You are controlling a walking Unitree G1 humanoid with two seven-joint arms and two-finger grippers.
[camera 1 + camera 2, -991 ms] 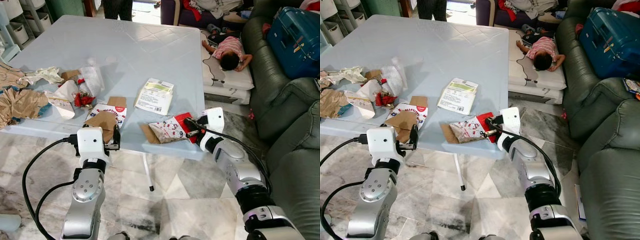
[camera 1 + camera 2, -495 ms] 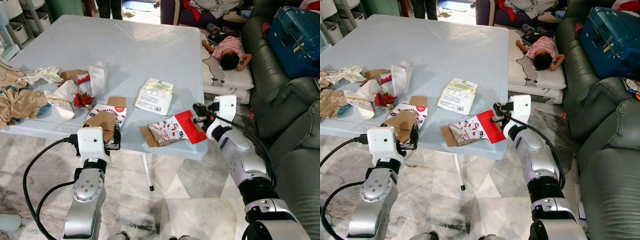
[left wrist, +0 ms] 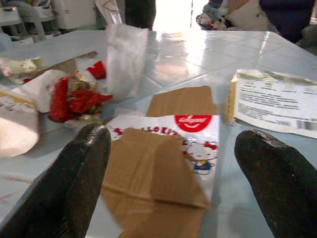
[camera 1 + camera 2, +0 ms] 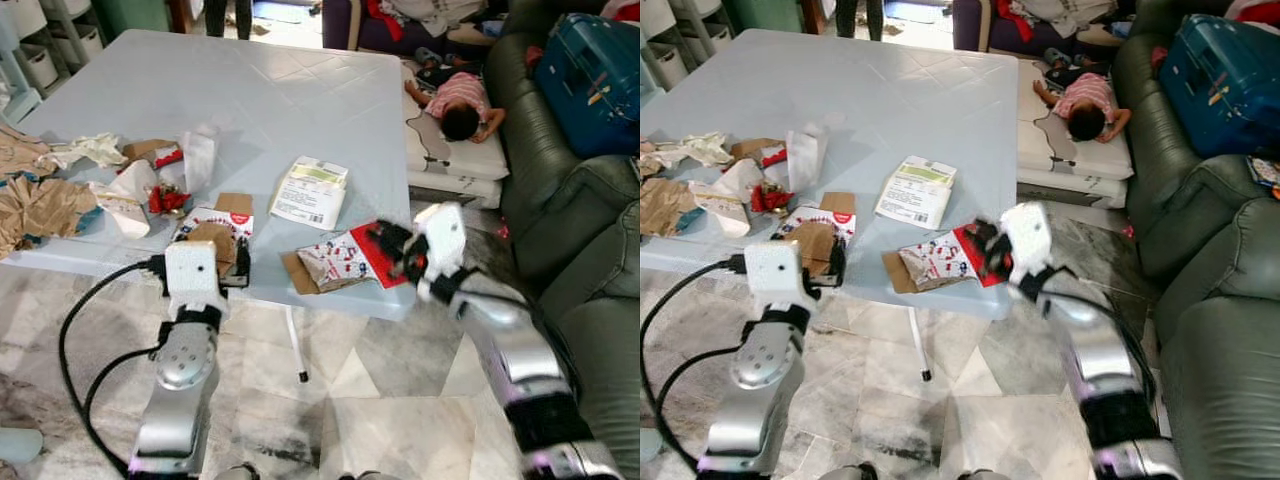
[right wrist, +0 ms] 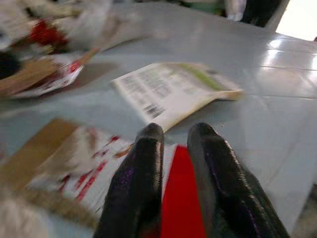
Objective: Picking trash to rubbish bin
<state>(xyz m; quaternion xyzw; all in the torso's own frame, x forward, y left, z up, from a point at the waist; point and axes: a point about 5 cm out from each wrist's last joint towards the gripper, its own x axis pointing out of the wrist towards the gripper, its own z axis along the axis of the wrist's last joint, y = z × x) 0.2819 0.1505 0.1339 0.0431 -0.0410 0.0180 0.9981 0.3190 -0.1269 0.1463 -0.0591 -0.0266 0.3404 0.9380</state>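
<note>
A red-and-white printed packet [image 4: 335, 263] lies on a scrap of brown card near the front edge of the pale blue table [image 4: 260, 100]. My right gripper [image 4: 395, 250] sits at the packet's red flap [image 5: 181, 213], and its two fingers are above the flap in the right wrist view. This arm is blurred. A cartoon-printed cardboard packet [image 4: 215, 228] lies at the front left, also seen as the packet [image 3: 163, 153] in the left wrist view. My left gripper [image 3: 176, 148] is open just short of it at the table edge, fingers spread wide.
A white printed leaflet pack [image 4: 310, 192] lies mid-table. Crumpled brown paper and wrappers [image 4: 60, 190] are heaped at the left. A green sofa [image 4: 580, 230] with a blue suitcase [image 4: 590, 75] stands close on the right. A person [image 4: 460, 100] lies on a mat beyond the table.
My right gripper drew back to the right with the red flap unfolding, then came in again over the flap. My left gripper stayed close to the cardboard packet.
</note>
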